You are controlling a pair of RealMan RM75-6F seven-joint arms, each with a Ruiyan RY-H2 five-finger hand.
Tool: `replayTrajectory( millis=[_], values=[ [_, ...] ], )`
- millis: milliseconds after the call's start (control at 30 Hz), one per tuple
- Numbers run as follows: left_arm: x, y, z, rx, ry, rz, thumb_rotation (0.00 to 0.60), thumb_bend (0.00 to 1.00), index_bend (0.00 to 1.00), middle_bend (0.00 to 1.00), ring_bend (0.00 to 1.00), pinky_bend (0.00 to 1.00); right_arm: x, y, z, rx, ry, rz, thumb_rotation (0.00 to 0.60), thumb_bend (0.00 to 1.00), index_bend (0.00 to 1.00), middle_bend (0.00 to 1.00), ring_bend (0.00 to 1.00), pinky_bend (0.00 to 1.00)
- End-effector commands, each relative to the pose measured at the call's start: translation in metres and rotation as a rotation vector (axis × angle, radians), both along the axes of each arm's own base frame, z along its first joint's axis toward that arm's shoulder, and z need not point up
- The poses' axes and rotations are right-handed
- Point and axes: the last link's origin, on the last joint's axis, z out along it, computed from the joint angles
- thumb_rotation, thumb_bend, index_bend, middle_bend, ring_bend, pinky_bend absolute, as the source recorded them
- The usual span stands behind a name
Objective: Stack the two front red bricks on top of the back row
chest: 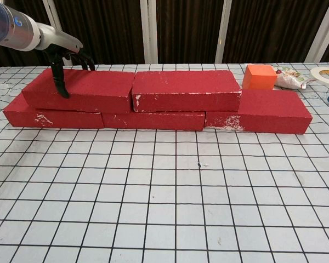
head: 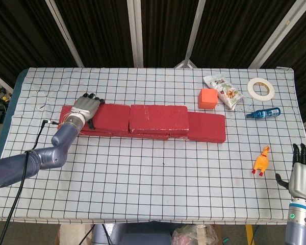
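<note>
Three red bricks lie end to end as the back row; its right brick [head: 210, 128] [chest: 274, 109] has a bare top. Two more red bricks lie on top of the row: the upper left brick [head: 111, 116] [chest: 85, 90] and the upper middle brick [head: 159, 118] [chest: 183, 90], end to end. My left hand [head: 85, 107] [chest: 66, 57] grips the left end of the upper left brick, thumb on its near side and fingers over its far edge. My right hand [head: 302, 176] is held level off the table's front right corner, fingers apart, holding nothing.
Behind the row's right end are an orange cube [head: 207, 98] [chest: 259, 76], a snack bag [head: 223, 91], a tape roll [head: 260, 88] and a blue bottle [head: 263, 113]. A yellow rubber chicken [head: 261, 161] lies front right. The checkered table [head: 143, 178] stretches in front of the bricks.
</note>
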Motion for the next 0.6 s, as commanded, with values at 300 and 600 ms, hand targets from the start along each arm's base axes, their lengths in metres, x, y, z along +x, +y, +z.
replayTrajectory(
  millis=[300,600],
  values=[
    [-0.0004,-0.0002,-0.0027,0.004,0.0,0.022,0.6,0.0,0.17,0.14,0.01,0.06,-0.0004,-0.0003,0.0,0.002,0.0,-0.003,0.6,0.24,0.0,0.0,0.0,0.0],
    [0.0033,-0.0005,-0.0047,0.006,-0.017,0.031,0.6,0.0,0.17,0.14,0.01,0.06,-0.0003,-0.0005,-0.0005,0.002,0.001,-0.003,0.6,0.24,0.0,0.0,0.0,0.0]
  ],
)
